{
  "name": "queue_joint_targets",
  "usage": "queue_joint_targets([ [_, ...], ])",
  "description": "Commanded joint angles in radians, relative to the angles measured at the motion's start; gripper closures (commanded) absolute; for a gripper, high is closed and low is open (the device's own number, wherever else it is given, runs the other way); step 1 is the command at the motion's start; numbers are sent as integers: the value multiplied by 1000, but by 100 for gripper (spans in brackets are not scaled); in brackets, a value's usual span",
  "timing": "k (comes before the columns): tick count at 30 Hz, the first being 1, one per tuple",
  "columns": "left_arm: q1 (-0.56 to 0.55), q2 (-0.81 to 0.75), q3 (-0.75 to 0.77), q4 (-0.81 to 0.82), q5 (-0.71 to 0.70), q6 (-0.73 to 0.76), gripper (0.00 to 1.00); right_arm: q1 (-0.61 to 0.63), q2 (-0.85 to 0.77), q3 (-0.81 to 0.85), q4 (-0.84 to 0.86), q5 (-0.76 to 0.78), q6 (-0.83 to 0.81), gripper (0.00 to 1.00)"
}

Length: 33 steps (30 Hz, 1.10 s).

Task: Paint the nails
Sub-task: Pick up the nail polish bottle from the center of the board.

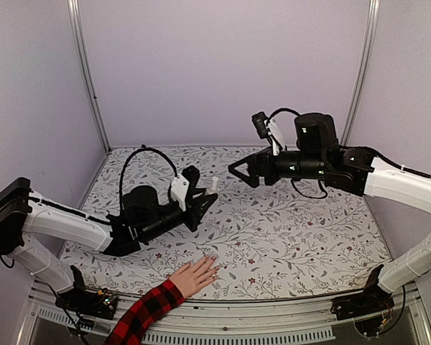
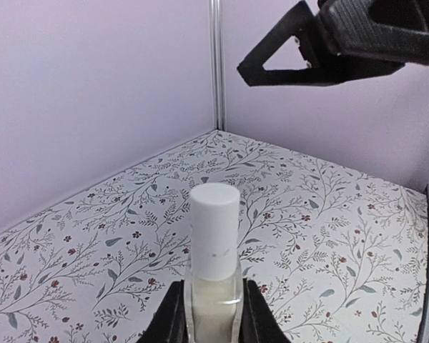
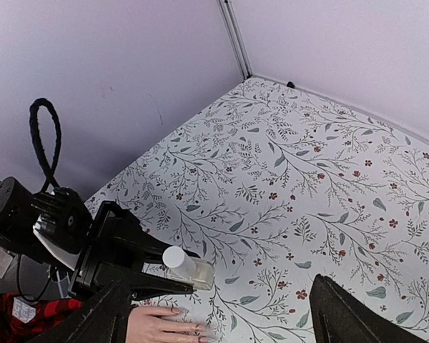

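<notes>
— Where are the nails (image 3: 194,329)?
— On the hand (image 1: 195,275) lying flat at the table's (image 1: 294,230) near edge, with a plaid sleeve (image 1: 147,313) behind it.
— Your pincers?
— My left pincer (image 1: 207,200) is clamped on the small bottle (image 2: 214,257), white cap up. My right pincer (image 1: 235,169) gapes wide and empty, near the cap but apart from it.
— Anything in the way?
— The bottle and my left pincer sit between my right pincer and the hand.

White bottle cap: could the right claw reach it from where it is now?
Probably yes. The cap stands clear above the left gripper, which clamps only the glass body, and the right gripper hangs open in the air facing it with nothing between.
</notes>
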Motion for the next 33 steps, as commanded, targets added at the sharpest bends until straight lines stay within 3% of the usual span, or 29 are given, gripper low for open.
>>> queue_joint_targets([
  [1, 5, -53, -9, -26, 62, -6, 100, -3, -93, -112, 187, -18, -21, 10],
  [12, 82, -99, -50, 32, 252, -111, 100, -1, -147, -254, 319, -204, -41, 12],
  [20, 83, -78, -78, 137, 218, -153, 100, 10, -84, -214, 300, -209, -9, 23],
  [33, 71, -27, -34, 126, 164, -192, 100, 36, 81, -68, 272, -187, 97, 41],
])
